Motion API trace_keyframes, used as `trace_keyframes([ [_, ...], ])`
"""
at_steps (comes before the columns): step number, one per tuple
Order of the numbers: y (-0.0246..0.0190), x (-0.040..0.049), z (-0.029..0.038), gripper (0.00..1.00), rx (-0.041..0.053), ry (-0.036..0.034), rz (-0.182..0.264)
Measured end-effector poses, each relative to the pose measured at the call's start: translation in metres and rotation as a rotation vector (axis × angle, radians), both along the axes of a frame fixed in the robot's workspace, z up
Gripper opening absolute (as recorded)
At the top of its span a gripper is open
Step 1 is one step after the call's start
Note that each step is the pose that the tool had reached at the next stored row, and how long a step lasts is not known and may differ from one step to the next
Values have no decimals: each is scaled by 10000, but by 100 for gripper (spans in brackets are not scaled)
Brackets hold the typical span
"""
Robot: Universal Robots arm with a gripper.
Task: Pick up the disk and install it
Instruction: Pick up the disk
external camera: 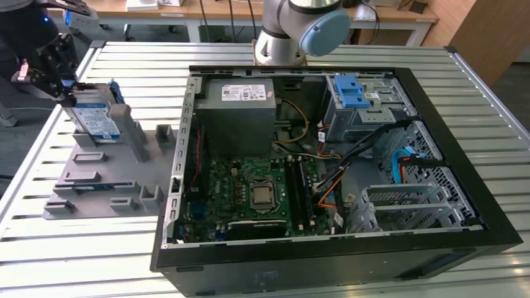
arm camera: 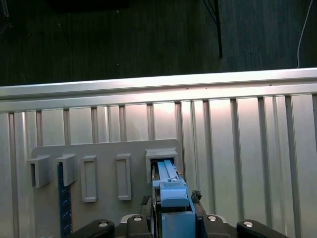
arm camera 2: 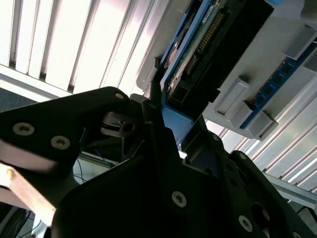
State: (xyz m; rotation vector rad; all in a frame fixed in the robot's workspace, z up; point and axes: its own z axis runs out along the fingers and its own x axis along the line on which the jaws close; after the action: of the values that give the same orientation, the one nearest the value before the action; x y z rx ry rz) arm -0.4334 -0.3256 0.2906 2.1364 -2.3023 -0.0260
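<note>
- At the exterior view's left, the disk (external camera: 93, 119) stands on edge in the far slot of the grey fixture (external camera: 108, 180).
- The gripper (external camera: 68, 87) is clamped on the disk's upper end; in the first wrist view its fingers (arm camera: 195, 197) bear on both sides of the blue carrier.
- The open computer case (external camera: 463, 248) lies at the exterior view's right, well apart, on the slatted table (external camera: 83, 261).

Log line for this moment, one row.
pincer: shut on disk | disk: upright at grey holder | install: not yet in computer case
</note>
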Motion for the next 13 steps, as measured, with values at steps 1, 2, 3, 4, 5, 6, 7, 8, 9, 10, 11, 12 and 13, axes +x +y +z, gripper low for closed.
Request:
trace_keyframes([
  [1,0,0,0,40,0,0,0],
  [2,0,0,0,40,0,0,0],
  [3,0,0,0,38,0,0,0],
  [4,0,0,0,38,0,0,0],
  [5,0,0,0,38,0,0,0],
  [6,0,0,0,37,0,0,0],
  [7,0,0,0,37,-1,0,0],
  [8,0,0,0,37,-1,0,0],
  [9,0,0,0,37,-1,0,2],
  [10,0,0,0,37,-1,0,38],
  [11,0,0,0,37,-1,-1,146],
  [12,0,0,0,37,-1,-1,278],
  [13,0,0,0,37,-1,-1,407],
])
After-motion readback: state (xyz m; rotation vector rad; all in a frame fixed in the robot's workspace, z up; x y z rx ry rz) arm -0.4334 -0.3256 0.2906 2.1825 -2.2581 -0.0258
